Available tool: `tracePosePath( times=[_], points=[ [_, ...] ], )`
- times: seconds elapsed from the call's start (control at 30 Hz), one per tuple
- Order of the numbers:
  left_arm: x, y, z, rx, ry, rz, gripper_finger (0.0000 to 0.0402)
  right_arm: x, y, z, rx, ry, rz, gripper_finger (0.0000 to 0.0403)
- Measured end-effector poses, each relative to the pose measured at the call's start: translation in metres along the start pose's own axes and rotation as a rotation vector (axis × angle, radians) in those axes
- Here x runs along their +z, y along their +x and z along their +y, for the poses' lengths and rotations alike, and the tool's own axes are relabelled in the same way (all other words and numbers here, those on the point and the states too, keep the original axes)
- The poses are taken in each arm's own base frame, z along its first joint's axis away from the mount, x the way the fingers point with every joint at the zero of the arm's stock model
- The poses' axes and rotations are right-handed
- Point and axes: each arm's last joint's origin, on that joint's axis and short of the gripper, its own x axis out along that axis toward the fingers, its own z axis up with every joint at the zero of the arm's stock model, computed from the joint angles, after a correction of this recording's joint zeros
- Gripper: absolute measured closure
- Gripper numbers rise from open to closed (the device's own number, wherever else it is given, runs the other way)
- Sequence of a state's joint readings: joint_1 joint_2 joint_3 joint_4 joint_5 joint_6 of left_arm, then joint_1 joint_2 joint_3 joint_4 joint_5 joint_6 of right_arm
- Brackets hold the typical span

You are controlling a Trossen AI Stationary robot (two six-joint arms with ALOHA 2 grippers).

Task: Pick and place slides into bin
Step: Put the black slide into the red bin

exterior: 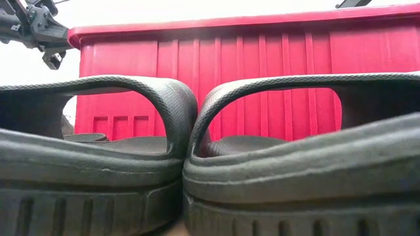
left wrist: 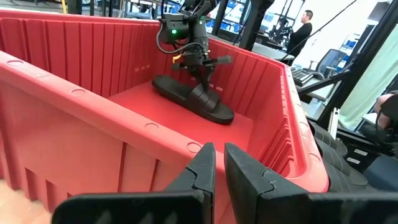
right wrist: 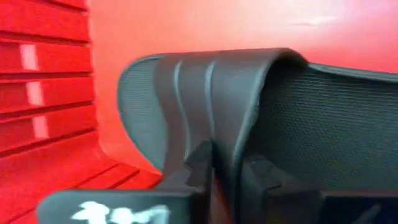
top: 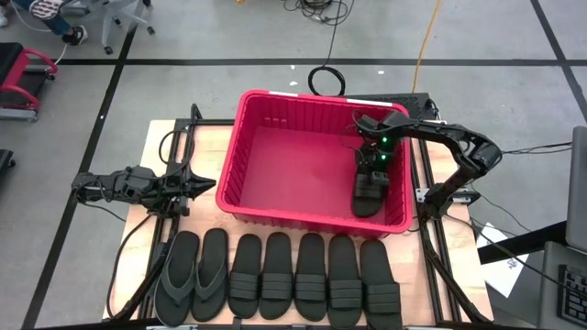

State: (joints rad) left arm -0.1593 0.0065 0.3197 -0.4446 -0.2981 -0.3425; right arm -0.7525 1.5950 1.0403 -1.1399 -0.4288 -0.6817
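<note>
One black slide (top: 369, 194) is set on the floor of the red bin (top: 275, 103), its band pinched by the right hand (top: 377, 163). Release should be clean, then a straight lift. The left hand (top: 204, 186) is clenched, empty, beside the bin.

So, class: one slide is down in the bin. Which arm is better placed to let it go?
The right. Its gripper is inside the red bin, fingers around the band of the slide lying on the bin's floor. The left gripper waits shut outside the bin's left wall.
</note>
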Motion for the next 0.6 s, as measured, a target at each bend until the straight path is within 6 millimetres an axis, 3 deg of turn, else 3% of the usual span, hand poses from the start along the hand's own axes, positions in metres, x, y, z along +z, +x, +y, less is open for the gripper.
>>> tracePosePath(
  times=[0.37, 0.6],
  points=[
    [0.0, 0.0, 0.0, -0.001, -0.037, 0.0, 0.0371, 0.008, -0.011, -0.002, -0.089, -0.007, 0.001, 0.0245],
    [0.0, 0.0, 0.0, -0.002, -0.034, 0.001, 0.0371, 0.008, -0.017, 0.001, -0.127, 0.025, -0.003, 0.0206]
  ],
)
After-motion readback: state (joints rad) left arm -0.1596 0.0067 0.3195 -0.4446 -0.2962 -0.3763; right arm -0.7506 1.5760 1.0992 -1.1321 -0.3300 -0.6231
